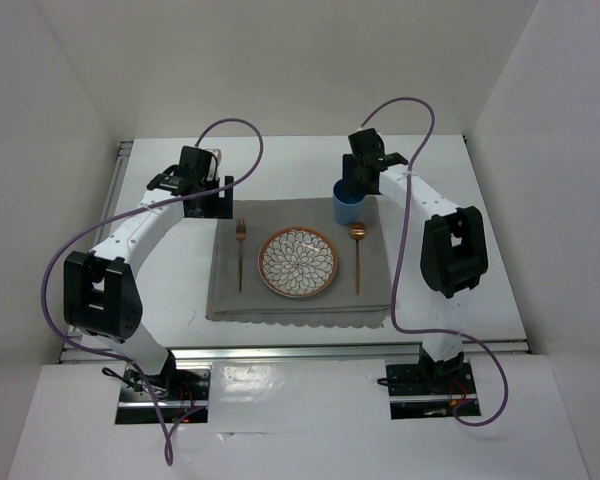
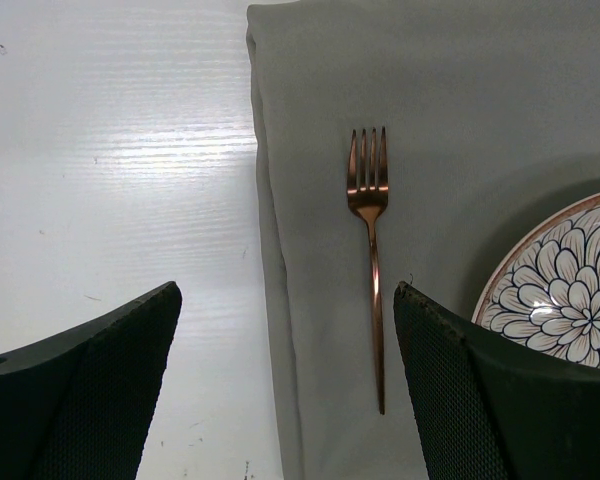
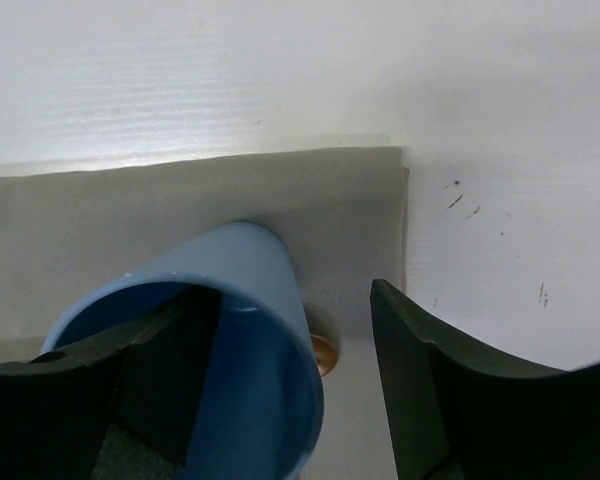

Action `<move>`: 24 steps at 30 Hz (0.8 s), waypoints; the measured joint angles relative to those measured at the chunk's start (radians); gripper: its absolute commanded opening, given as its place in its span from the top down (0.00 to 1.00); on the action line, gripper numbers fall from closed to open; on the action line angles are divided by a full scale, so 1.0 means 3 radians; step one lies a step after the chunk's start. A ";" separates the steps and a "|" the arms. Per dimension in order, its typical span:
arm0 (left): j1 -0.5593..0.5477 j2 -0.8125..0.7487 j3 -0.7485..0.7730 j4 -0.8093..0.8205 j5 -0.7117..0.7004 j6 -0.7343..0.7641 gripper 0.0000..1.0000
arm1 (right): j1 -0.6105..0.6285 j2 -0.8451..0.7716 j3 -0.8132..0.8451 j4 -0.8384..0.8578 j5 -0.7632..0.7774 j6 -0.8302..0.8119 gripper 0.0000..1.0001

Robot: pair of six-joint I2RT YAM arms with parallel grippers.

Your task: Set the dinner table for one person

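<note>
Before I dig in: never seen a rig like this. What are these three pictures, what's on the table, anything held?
Two robot arms bolted to a white table, each ending in a two-finger gripper. The overhead picture looks down from behind them; the other two come from wrist cameras. A grey placemat carries a patterned plate, fork left, spoon right, blue cup at its far right corner. Left gripper hangs open near the fork. Right gripper is open astride the cup's wall, gripping nothing.
</note>
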 measured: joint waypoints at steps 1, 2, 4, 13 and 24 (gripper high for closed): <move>0.0000 0.0000 0.0000 0.0000 0.0000 0.0000 0.08 | 0.0000 -0.0019 0.0010 0.0000 0.0005 -0.0014 0.29; 0.0000 0.0000 0.0000 0.0000 0.0001 0.0000 0.08 | 0.0000 -0.0041 0.0024 -0.0001 0.0011 -0.0019 0.27; 0.0000 0.0000 0.0000 0.0000 -0.0003 0.0001 0.08 | 0.0000 -0.0108 0.0058 -0.0014 0.0027 -0.0031 0.24; 0.0048 -0.0055 0.0001 -0.0006 -0.0102 0.0150 0.08 | -0.0008 -0.1113 0.0088 -0.0237 0.0184 -0.0034 0.00; 0.1144 -0.0703 -0.0350 -0.0216 -0.0200 0.0450 0.00 | -0.0390 -0.2567 -0.0731 -0.1415 0.0371 0.0754 0.00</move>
